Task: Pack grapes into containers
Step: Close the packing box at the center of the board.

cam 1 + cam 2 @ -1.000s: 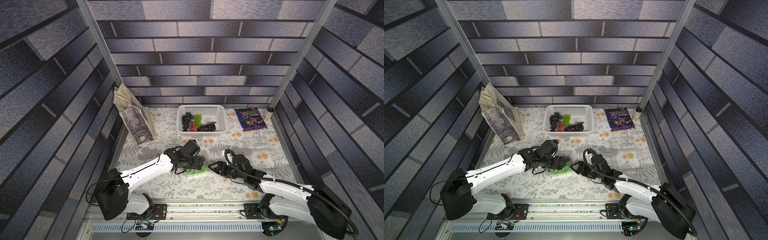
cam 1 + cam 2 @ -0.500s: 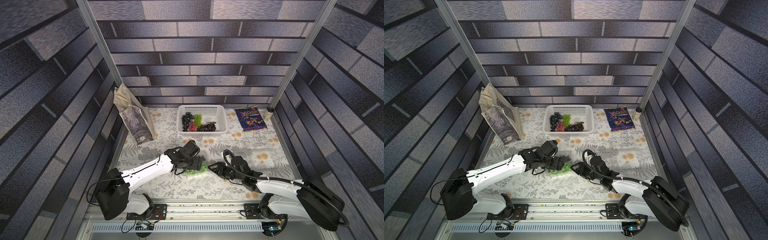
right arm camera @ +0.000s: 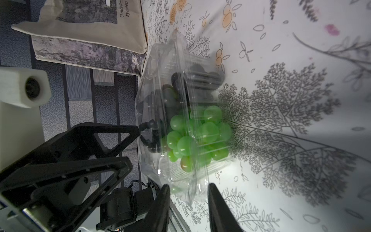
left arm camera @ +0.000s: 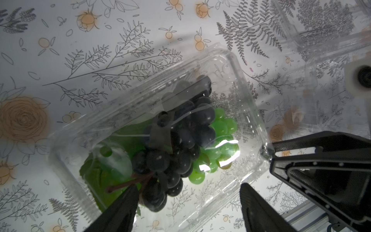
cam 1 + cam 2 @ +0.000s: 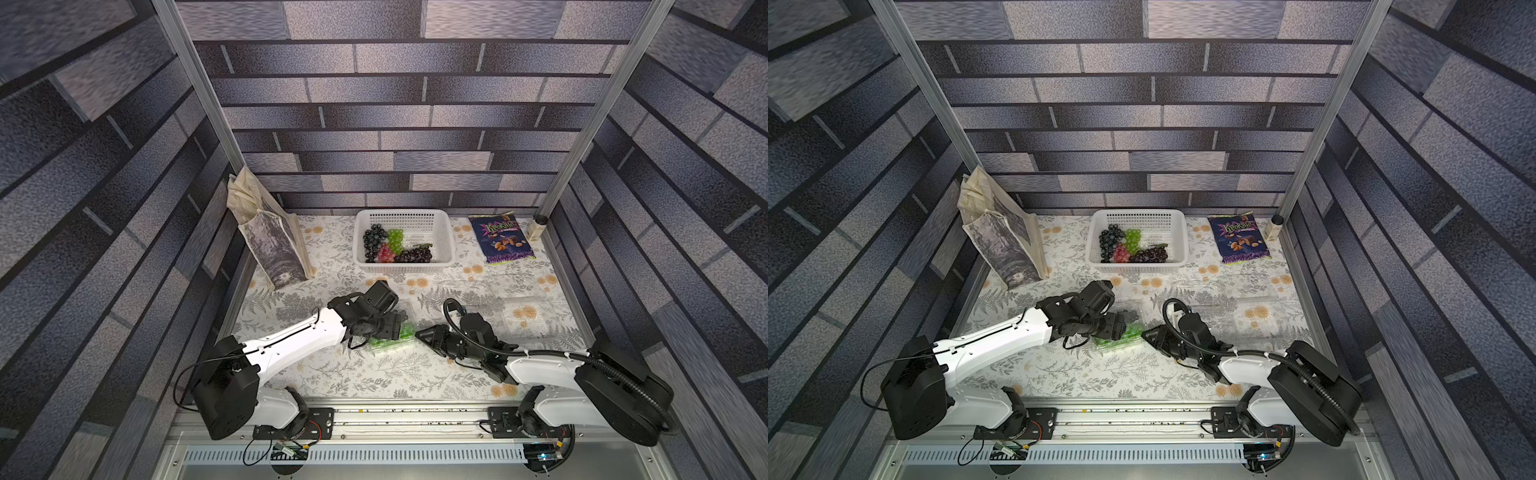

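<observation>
The left claw (image 4: 188, 187) gapes wide and empty, with the container (image 4: 236, 84) of green grapes (image 3: 200, 132) and dark grapes (image 4: 186, 138) just beyond its tips. The right claw (image 3: 188, 186) straddles the container's nearest corner, jaws narrow (grip cannot be told).

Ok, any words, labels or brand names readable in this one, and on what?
"Claude Mon" (cut off at the frame edge) and "Nymphéas": printed on the canvas tote bag, right wrist view.
Stylised brand word on the purple snack packet: too blurred to read with certainty.
Nothing else legible.
</observation>
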Robot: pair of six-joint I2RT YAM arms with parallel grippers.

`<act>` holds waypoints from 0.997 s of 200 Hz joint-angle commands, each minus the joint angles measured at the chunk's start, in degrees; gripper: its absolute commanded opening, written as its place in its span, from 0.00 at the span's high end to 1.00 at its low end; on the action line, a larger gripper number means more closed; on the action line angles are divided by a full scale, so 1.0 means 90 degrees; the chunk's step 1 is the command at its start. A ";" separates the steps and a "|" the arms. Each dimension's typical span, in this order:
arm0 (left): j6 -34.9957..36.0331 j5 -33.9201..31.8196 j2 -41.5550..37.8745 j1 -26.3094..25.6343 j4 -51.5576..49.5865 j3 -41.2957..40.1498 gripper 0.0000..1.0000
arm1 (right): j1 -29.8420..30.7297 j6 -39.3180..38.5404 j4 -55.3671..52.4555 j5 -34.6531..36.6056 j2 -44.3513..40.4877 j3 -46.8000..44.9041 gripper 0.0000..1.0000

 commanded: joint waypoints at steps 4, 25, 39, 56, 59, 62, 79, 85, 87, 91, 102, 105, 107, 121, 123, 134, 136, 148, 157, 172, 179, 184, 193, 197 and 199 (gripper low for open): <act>0.0074 0.0087 -0.0036 0.0088 -0.0398 -0.0234 0.19 | 0.0063 0.0130 0.0412 -0.0036 0.0425 -0.0034 0.68; 0.0071 0.0063 -0.0109 0.0170 -0.0433 -0.0281 0.19 | 0.0062 0.0250 0.0880 -0.0103 0.0758 -0.0004 0.69; 0.0065 0.0053 -0.0162 0.0219 -0.0420 -0.0311 0.18 | 0.0063 0.0288 0.1110 -0.0115 0.0948 0.0031 0.70; 0.0072 0.0054 -0.0182 0.0269 -0.0432 -0.0312 0.18 | 0.0063 0.0354 0.1338 -0.0137 0.1150 0.0055 0.71; 0.0076 0.0052 -0.0182 0.0275 -0.0432 -0.0314 0.18 | 0.0063 0.0367 0.1382 -0.0138 0.1172 0.0063 0.72; 0.0079 0.0056 -0.0180 0.0281 -0.0437 -0.0317 0.18 | 0.0063 0.0382 0.1421 -0.0142 0.1219 0.0061 0.72; 0.0085 0.0074 -0.0182 0.0289 -0.0432 -0.0318 0.18 | 0.0063 0.0452 0.1677 -0.0167 0.1401 0.0035 0.75; 0.0082 0.0066 -0.0182 0.0290 -0.0432 -0.0322 0.18 | 0.0062 0.0484 0.1799 -0.0194 0.1463 0.0023 0.74; 0.0085 0.0065 -0.0182 0.0292 -0.0432 -0.0317 0.18 | 0.0058 0.0487 0.1838 -0.0191 0.1473 0.0017 0.74; 0.0094 0.0064 -0.0182 0.0289 -0.0423 -0.0316 0.18 | 0.0062 0.0511 0.1917 -0.0191 0.1505 0.0009 0.72; 0.0086 0.0063 -0.0170 0.0299 -0.0413 -0.0307 0.18 | 0.0062 0.0570 0.2052 -0.0154 0.1558 -0.0024 0.70; 0.0091 0.0064 -0.0172 0.0300 -0.0418 -0.0304 0.18 | 0.0063 0.0581 0.2066 -0.0157 0.1571 -0.0036 0.70; 0.0094 0.0067 -0.0175 0.0306 -0.0411 -0.0303 0.18 | 0.0063 0.0584 0.2071 -0.0145 0.1573 -0.0042 0.70; 0.0106 0.0069 -0.0172 0.0303 -0.0416 -0.0288 0.18 | 0.0063 0.0576 0.2082 -0.0152 0.1578 -0.0029 0.70; 0.0113 0.0076 -0.0172 0.0305 -0.0428 -0.0284 0.18 | 0.0063 0.0576 0.2077 -0.0149 0.1577 -0.0020 0.70; 0.0109 0.0059 -0.0180 0.0308 -0.0439 -0.0283 0.18 | 0.0063 0.0556 0.2042 -0.0163 0.1559 0.0000 0.70; 0.0109 0.0058 -0.0181 0.0301 -0.0436 -0.0278 0.18 | 0.0058 0.0556 0.2028 -0.0166 0.1553 0.0014 0.70; 0.0110 0.0053 -0.0199 0.0308 -0.0437 -0.0283 0.18 | 0.0063 0.0510 0.1904 -0.0149 0.1511 0.0073 0.71; 0.0109 0.0058 -0.0211 0.0307 -0.0442 -0.0283 0.18 | 0.0063 0.0470 0.1792 -0.0113 0.1458 0.0116 0.74; 0.0100 0.0058 -0.0231 0.0307 -0.0450 -0.0291 0.18 | 0.0063 0.0380 0.1555 -0.0108 0.1369 0.0180 0.80; 0.0103 0.0049 -0.0240 0.0306 -0.0447 -0.0292 0.18 | 0.0063 0.0336 0.1453 -0.0090 0.1323 0.0212 0.82; 0.0100 0.0053 -0.0248 0.0302 -0.0453 -0.0292 0.18 | 0.0063 0.0307 0.1367 -0.0082 0.1283 0.0234 0.83; 0.0102 0.0055 -0.0259 0.0300 -0.0452 -0.0302 0.18 | 0.0063 0.0265 0.1248 -0.0043 0.1223 0.0247 0.85; 0.0104 0.0065 -0.0260 0.0306 -0.0454 -0.0297 0.18 | 0.0057 0.0233 0.1194 -0.0033 0.1190 0.0259 0.86; 0.0100 0.0060 -0.0260 0.0303 -0.0455 -0.0301 0.18 | 0.0061 0.0222 0.1167 -0.0033 0.1175 0.0266 0.86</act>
